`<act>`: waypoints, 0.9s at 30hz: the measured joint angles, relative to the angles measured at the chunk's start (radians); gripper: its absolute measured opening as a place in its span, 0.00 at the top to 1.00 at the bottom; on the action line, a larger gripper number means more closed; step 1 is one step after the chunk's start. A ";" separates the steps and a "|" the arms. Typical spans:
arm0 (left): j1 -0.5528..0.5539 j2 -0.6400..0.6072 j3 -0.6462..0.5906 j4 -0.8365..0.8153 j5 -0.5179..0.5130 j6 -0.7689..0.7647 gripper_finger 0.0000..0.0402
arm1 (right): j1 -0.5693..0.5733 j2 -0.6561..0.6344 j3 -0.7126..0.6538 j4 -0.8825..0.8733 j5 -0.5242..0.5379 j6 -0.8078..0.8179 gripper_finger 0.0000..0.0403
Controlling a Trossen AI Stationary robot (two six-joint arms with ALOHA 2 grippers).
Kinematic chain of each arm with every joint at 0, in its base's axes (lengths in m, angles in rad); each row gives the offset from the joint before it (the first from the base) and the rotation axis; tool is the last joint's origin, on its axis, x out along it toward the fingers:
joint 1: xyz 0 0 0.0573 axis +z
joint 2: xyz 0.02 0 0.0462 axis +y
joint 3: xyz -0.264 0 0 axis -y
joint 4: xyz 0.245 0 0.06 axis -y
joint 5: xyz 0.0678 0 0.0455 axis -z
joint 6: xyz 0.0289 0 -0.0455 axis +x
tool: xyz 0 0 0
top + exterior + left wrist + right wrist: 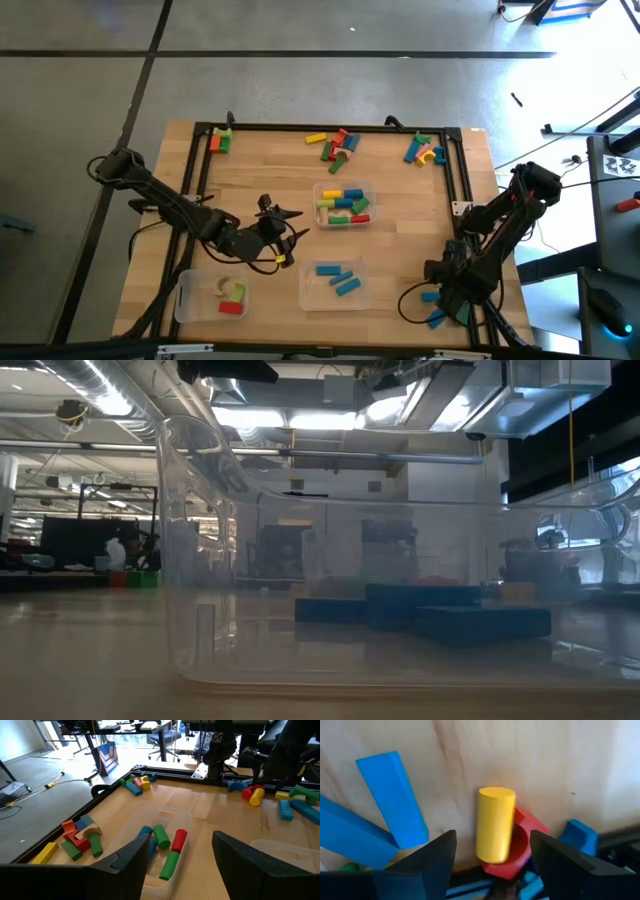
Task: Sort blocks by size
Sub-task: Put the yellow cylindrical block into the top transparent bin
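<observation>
On the wooden table (pixel 260 180), three clear trays (pixel 343 190) already hold sorted blocks while loose piles wait along the far edge (pixel 335 145). Down at the near right corner, the right gripper (pixel 492 857) hangs with fingers spread over a yellow cylinder (pixel 495 824) resting on a red piece (pixel 517 847), apparently mid-pick; next it must drop lower and close squarely. Meanwhile the left gripper (pixel 180 855) waits open mid-table.

- Blocks (pixel 337 145) lying scattered in small heaps along the desk's far edge.
- Three blue bars (pixel 339 277) lying flat in a near tray.
- Yellow cylinder (pixel 495 823) leaning against a red arch (pixel 520 851).
</observation>
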State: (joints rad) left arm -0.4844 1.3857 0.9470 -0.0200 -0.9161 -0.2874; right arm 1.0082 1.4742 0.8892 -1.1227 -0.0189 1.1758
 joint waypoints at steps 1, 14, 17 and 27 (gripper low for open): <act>0.000 0.000 0.000 0.000 0.000 0.000 0.48 | 0.000 0.000 -0.007 0.019 0.000 -0.003 0.38; 0.000 0.000 0.000 -0.021 0.000 -0.003 0.48 | 0.000 0.000 -0.119 0.145 -0.034 -0.003 0.51; 0.000 0.000 0.000 -0.021 0.000 -0.001 0.48 | 0.000 0.000 -0.147 0.204 -0.040 -0.003 0.54; 0.000 0.000 0.000 -0.021 0.000 -0.002 0.48 | -0.001 -0.003 -0.195 0.262 -0.038 -0.009 0.68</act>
State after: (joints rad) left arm -0.4844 1.3857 0.9470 -0.0410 -0.9161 -0.2897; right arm 1.0077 1.4715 0.6945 -0.8604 -0.0570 1.1672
